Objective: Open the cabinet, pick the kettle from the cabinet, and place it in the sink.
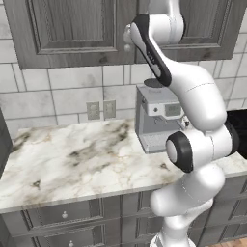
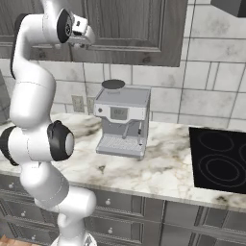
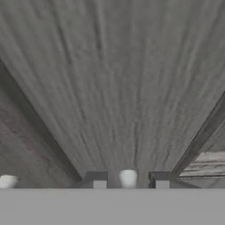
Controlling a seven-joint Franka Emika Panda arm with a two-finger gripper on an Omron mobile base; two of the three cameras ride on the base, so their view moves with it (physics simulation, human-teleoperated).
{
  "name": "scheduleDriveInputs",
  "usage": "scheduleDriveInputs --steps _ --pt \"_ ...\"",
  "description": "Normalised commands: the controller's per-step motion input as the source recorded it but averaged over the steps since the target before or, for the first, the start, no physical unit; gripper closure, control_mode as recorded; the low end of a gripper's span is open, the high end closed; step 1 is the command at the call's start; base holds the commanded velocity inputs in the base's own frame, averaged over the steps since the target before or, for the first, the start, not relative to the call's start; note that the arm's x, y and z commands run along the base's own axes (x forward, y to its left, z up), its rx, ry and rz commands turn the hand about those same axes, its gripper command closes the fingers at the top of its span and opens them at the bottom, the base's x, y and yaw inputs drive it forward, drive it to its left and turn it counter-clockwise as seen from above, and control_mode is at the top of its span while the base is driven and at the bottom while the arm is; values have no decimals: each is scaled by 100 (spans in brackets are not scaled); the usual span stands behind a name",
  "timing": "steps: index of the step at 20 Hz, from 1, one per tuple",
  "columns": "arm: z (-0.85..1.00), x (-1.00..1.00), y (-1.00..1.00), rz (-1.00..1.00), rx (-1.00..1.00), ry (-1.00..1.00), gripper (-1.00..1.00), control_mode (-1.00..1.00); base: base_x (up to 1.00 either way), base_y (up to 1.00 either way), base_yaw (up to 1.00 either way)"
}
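Fingers [image 3: 128, 180] are sitting spread on either side of a cabinet [image 1: 72, 29] knob [image 3: 128, 177], not clamping it; doors closed. Coffee machine [image 2: 121, 122] is standing on the tabletop [image 1: 72, 159].

The white robot arm reaches up high, and its hand [image 2: 85, 36] is right at the bottom edge of the dark wood cabinet [image 2: 137, 29], whose doors are closed; its fingers are open on either side of a cabinet knob. Below the hand and a little to its right, a silver coffee machine [image 2: 121, 122] stands on the marble counter [image 2: 163, 166] by the tiled wall. Far off to the right of the hand, a black stovetop [image 2: 218, 161] lies flat in the counter, and grey drawers [image 2: 120, 202] run along underneath.
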Motion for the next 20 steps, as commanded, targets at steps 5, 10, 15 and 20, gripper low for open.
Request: scheduleDriveInputs --steps 5,10,15,20 --pt "-11 -5 25 0 7 -17 100 -100 0 0 0" --pt "-28 -28 21 0 18 -13 100 -100 0 0 0" --pt "-33 -30 18 0 21 -8 100 -100 0 0 0" --pt "-32 -39 20 0 16 -5 100 -100 0 0 0"
